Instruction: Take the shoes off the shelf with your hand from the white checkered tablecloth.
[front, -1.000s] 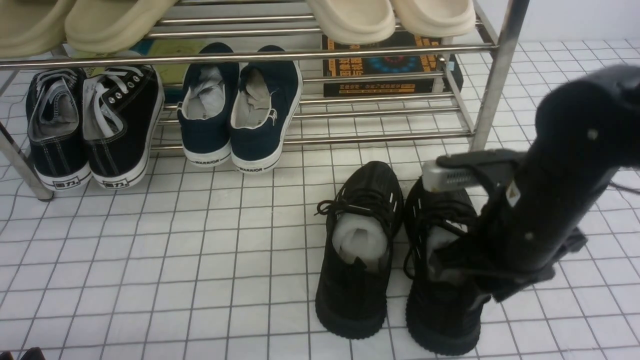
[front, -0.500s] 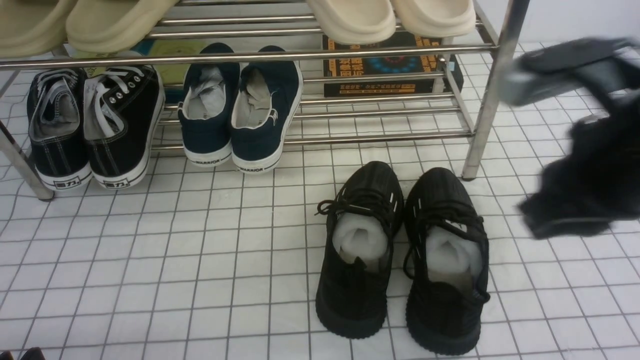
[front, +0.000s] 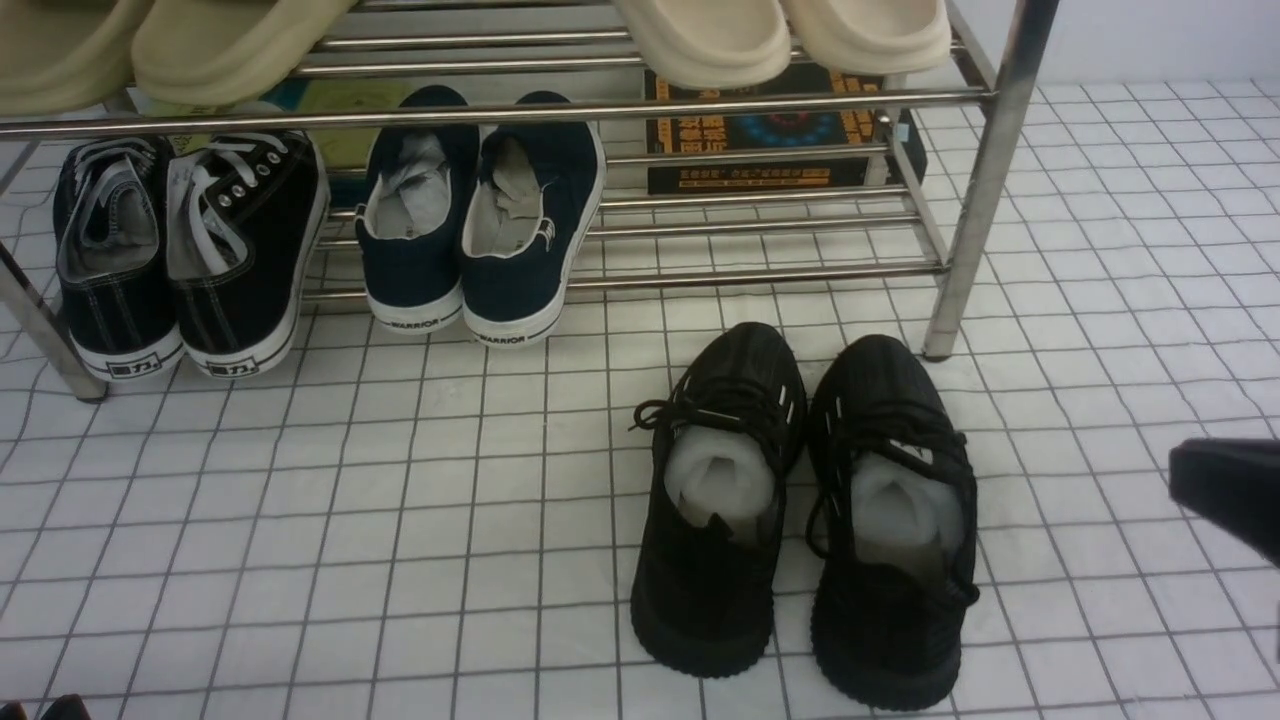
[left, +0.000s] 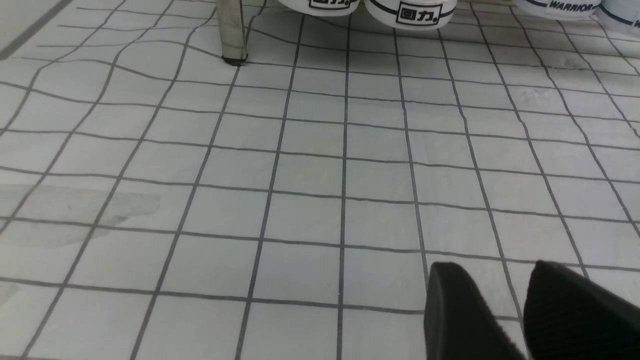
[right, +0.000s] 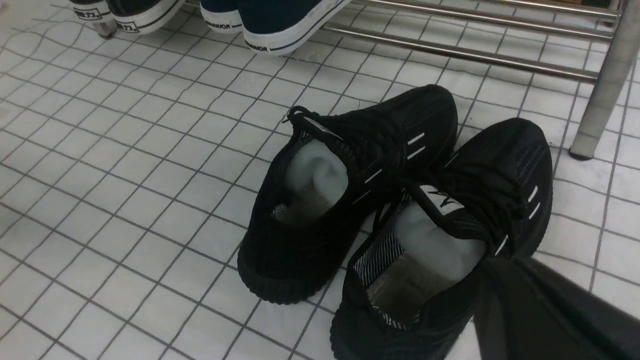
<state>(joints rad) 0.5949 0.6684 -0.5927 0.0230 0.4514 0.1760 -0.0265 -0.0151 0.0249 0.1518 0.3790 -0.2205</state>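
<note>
The right gripper (right: 505, 280) has let go and backed away. A second ago it was down at the heel of the right-hand black sneaker; now only a dark corner of it shows at the right edge of the front view, well clear of the pair. Its jaws have come together and they hold nothing.

The black knit sneakers (front: 800, 510) stand side by side, touching, on the white checkered tablecloth (front: 350, 500), ahead of the right gripper and off to its left. They are upright, toes toward the chrome shoe rack (front: 985, 190), white paper stuffing showing in both. They sit just in front of the rack's right leg, off the bars altogether. The bottom tier behind them is bare on that side.

To my eye that means the job is done: the pair is off the shelf and set down squarely, and the arm looks to be retiring.

The left gripper (left: 510, 310) hangs low over bare cloth far to the other side, fingers a little apart, empty. The navy WARRIOR slip-ons (front: 480, 210) and the white-laced canvas sneakers (front: 190, 250) rest on the rack.
</note>
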